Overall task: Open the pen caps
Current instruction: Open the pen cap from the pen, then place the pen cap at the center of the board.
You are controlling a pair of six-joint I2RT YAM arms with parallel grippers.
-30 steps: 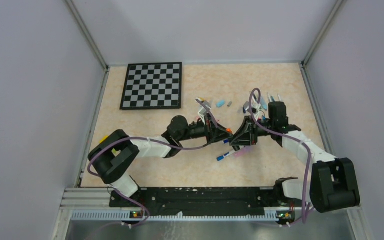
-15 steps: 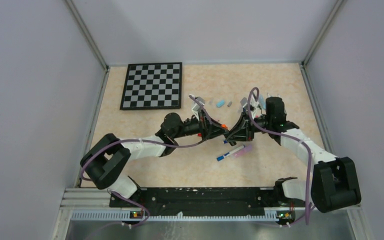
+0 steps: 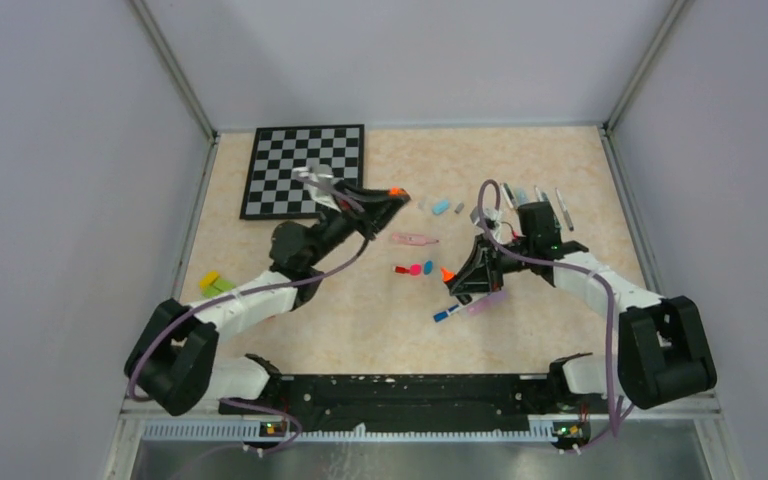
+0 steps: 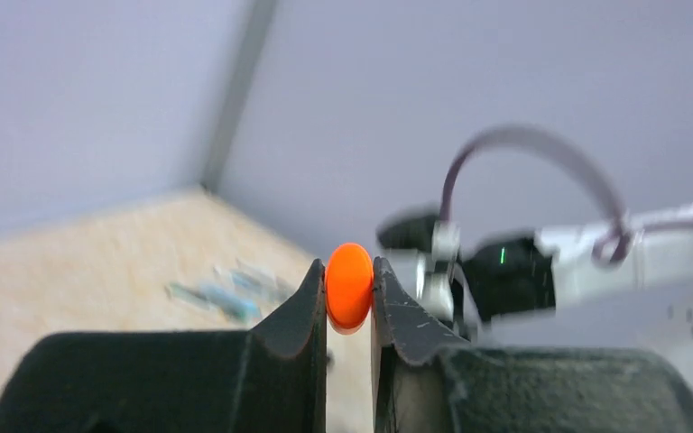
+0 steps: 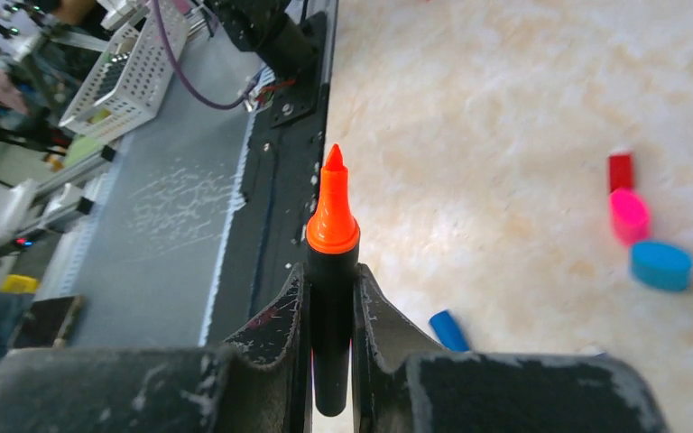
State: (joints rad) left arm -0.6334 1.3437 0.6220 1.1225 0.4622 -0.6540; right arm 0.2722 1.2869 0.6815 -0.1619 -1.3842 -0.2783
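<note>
Left claw (image 4: 349, 271) first: it's pinched tight on a small round orange plastic cap (image 4: 349, 290), one finger on each side, the cap's flat end staring straight into my wrist camera. From above, that claw sits just off the right edge of the black-and-white checkerboard mat (image 3: 304, 170).

Over to my right claw (image 5: 331, 275): it's closed around the barrel of a thick black marker (image 5: 332, 257), and the marker's bare orange felt tip (image 5: 332, 203) pokes out well past my fingertips, pointing sideways across the beige tabletop (image 3: 360, 320), toward my left arm's side. Cap in one claw, marker in the other, and the two are well apart!

Between them a slim pink pen (image 3: 415, 239) lies flat. Just beside the right claw three loose caps sit in a short row: a red plastic cap (image 5: 621, 170), a pink plastic cap (image 5: 630, 215) right against it, and a blue plastic cap (image 5: 661, 265) next along. Under that claw a thin white pen (image 3: 450, 312) lies with its dark blue cap on. Farther back rest a light blue cap (image 3: 441, 206) and a grey cap (image 3: 459, 208).
</note>
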